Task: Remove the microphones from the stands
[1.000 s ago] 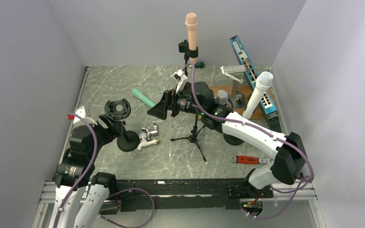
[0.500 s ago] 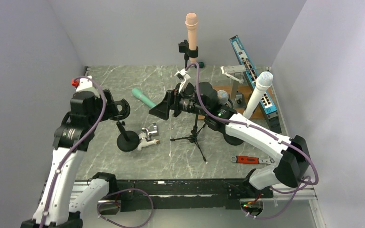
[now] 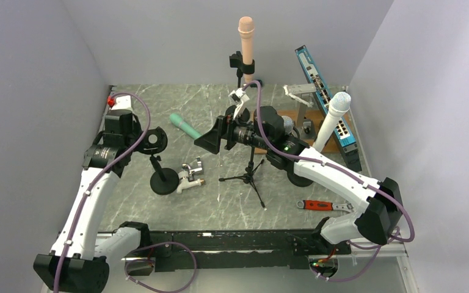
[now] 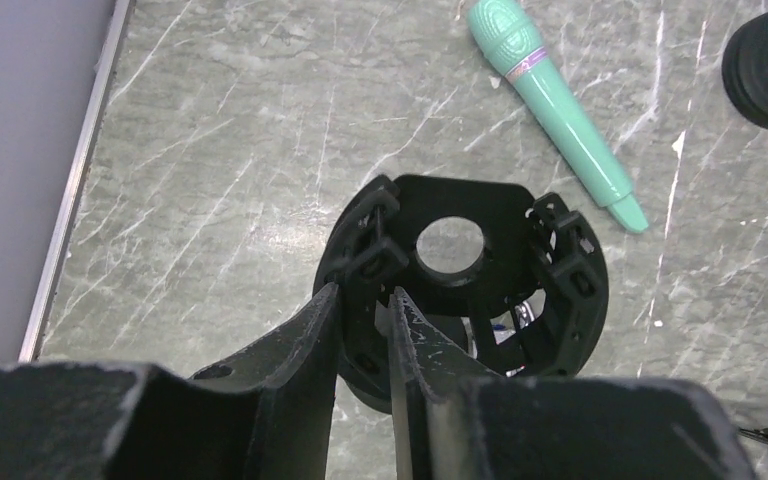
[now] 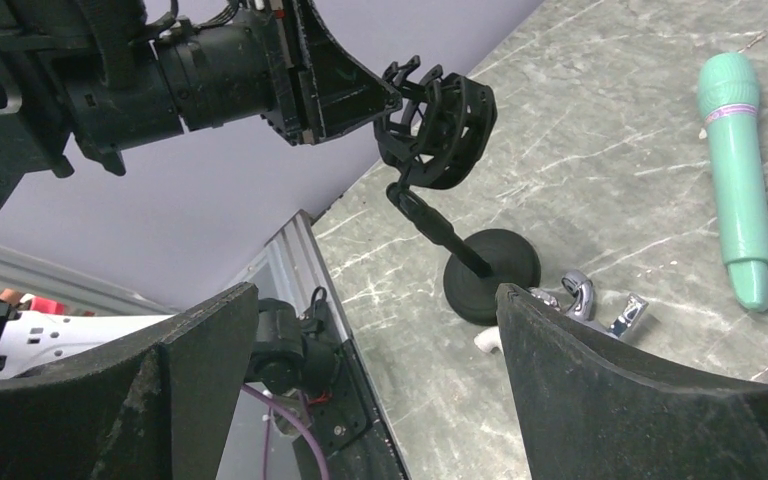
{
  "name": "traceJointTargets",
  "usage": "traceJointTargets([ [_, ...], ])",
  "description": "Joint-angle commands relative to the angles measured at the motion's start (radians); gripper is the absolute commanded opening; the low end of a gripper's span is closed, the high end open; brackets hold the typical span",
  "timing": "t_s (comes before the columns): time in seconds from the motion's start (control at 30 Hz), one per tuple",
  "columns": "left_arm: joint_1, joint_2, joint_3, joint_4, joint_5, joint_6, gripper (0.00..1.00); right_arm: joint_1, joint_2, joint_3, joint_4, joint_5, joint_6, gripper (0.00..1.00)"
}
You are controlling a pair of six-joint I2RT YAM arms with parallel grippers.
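Note:
A teal microphone [image 3: 184,126] [image 4: 555,110] [image 5: 740,160] lies flat on the marble table. Beside it a small black desk stand [image 3: 163,182] carries an empty ring-shaped shock mount [image 3: 152,140] [image 4: 560,270] [image 5: 440,120]. My left gripper [image 3: 139,139] [image 4: 363,290] is shut on the near rim of that mount. A peach microphone [image 3: 246,39] stands upright in the clip of a tripod stand [image 3: 250,174] at the back. A white microphone [image 3: 331,119] leans on a stand at the right. My right gripper [image 3: 207,140] [image 5: 375,300] hangs open in mid-air, holding nothing.
A chrome faucet [image 3: 190,173] lies against the desk stand's base. A red-handled wrench [image 3: 320,206] rests at the front right. A blue network switch [image 3: 327,91] and a white bracket [image 3: 299,90] sit at the back right. Grey walls close in both sides.
My left arm moved a short way level to the shock mount, and its jaws closed on the rim. The right arm shifted only slightly.

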Motion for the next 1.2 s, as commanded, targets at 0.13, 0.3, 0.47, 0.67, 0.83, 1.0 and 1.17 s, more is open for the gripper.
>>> traceJointTargets([
  [0.13,0.004,0.018,-0.019,0.056,-0.023,0.037,0.29,-0.005,-0.02,-0.006,0.022,0.01,-0.021,0.91],
  [0.3,0.004,0.042,-0.008,0.061,-0.028,0.043,0.12,-0.005,-0.012,-0.008,0.027,0.005,-0.016,0.91],
  [0.47,0.004,0.058,0.031,0.051,-0.122,0.039,0.0,-0.005,-0.016,-0.012,0.029,0.006,-0.014,0.91],
  [0.67,0.028,0.061,0.065,0.133,-0.231,0.008,0.0,-0.004,-0.014,-0.017,0.033,0.012,-0.013,0.91],
  [0.83,0.094,0.112,0.107,0.206,-0.267,-0.042,0.0,-0.005,0.003,-0.003,0.029,-0.002,-0.007,0.91],
  [1.0,0.214,0.193,0.141,0.289,-0.248,-0.063,0.0,-0.005,0.007,0.007,0.017,0.005,-0.013,0.91],
  [1.17,0.34,0.269,0.146,0.343,-0.133,-0.11,0.0,-0.003,0.028,0.048,-0.028,0.011,-0.035,0.91],
])
